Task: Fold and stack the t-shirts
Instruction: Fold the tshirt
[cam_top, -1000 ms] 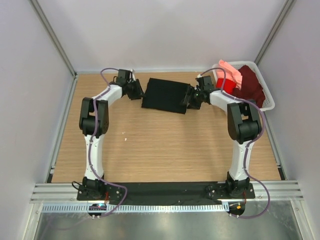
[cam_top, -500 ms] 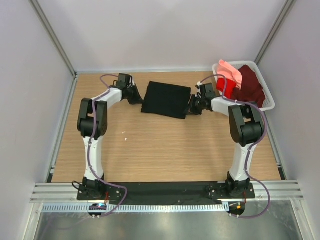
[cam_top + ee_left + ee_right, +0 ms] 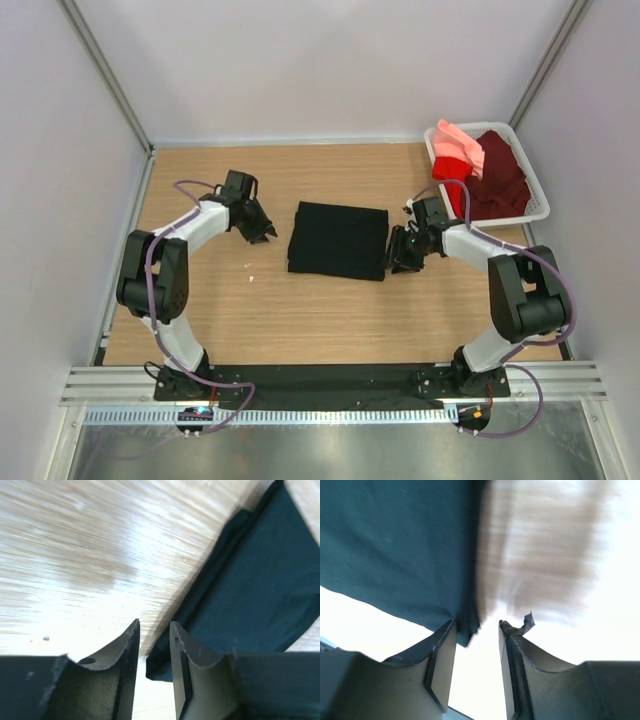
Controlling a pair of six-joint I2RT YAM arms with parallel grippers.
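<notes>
A black t-shirt [image 3: 338,240] lies folded into a flat rectangle in the middle of the table. My left gripper [image 3: 262,232] is just left of it, apart from the cloth, jaws slightly parted and empty. In the left wrist view the shirt [image 3: 260,580] lies beyond the gripper [image 3: 154,625]. My right gripper [image 3: 397,256] is at the shirt's right edge, open. In the right wrist view the gripper [image 3: 477,622] holds nothing; the shirt's corner [image 3: 395,545] reaches the left finger's tip. Maroon [image 3: 500,170], red [image 3: 450,167] and salmon-pink [image 3: 458,143] shirts lie in the basket.
A white plastic basket [image 3: 538,180] stands at the back right corner of the wooden table. A small white speck [image 3: 251,279] lies on the table left of the black shirt. Grey walls close in the left, back and right sides.
The black shirt has been dragged from the back of the table toward the near side and squared up. Both grippers came with it, and the left one now stands off its edge.
</notes>
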